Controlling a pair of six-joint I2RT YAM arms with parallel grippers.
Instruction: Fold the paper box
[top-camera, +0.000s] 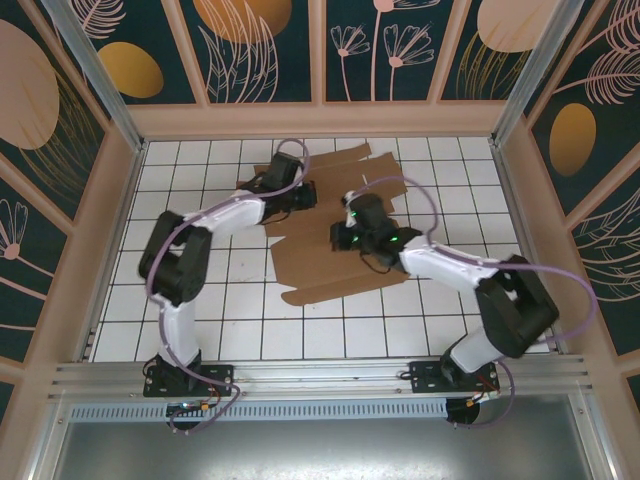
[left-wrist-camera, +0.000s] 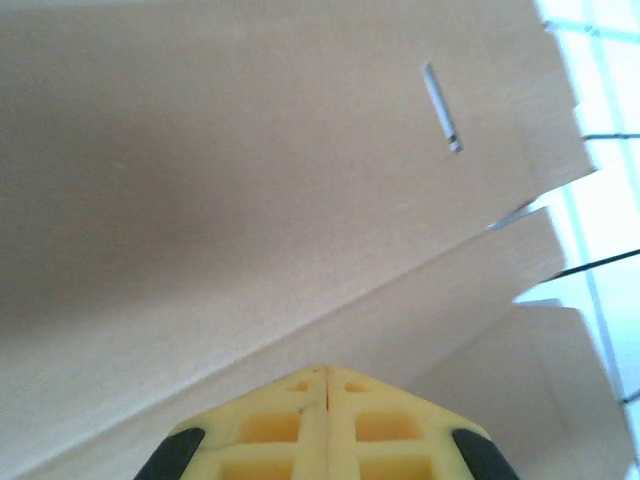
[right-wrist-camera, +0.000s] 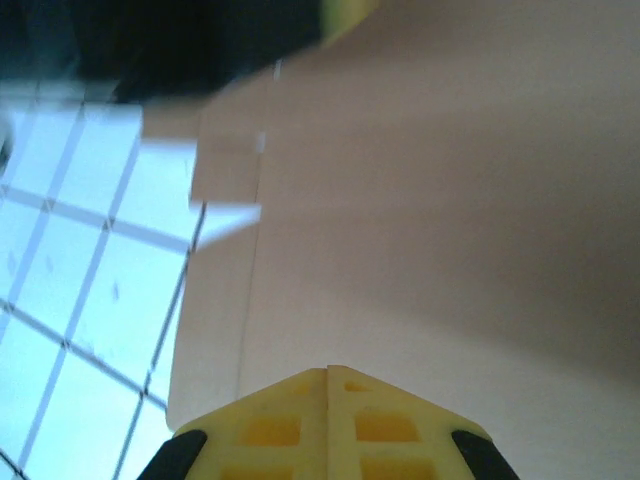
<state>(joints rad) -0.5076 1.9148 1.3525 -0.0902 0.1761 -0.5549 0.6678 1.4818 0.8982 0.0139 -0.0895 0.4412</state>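
Observation:
The paper box (top-camera: 322, 268) lies as a wide, flat brown cardboard sheet with flaps and creases in the middle of the tiled table. My left gripper (top-camera: 306, 196) is over the sheet's far left part. Its yellow fingers are shut with nothing between them (left-wrist-camera: 327, 374), pointing at a crease in the cardboard (left-wrist-camera: 250, 180). My right gripper (top-camera: 347, 236) is over the sheet's middle, also shut and empty (right-wrist-camera: 328, 372), close above the bare cardboard (right-wrist-camera: 430, 200). A notched flap edge (right-wrist-camera: 225, 180) lies to the left of it.
White gridded table tiles (top-camera: 200, 320) surround the sheet on all sides. Patterned walls (top-camera: 100, 200) box in the table on the left, right and far sides. A metal rail (top-camera: 320, 375) runs along the near edge between the arm bases.

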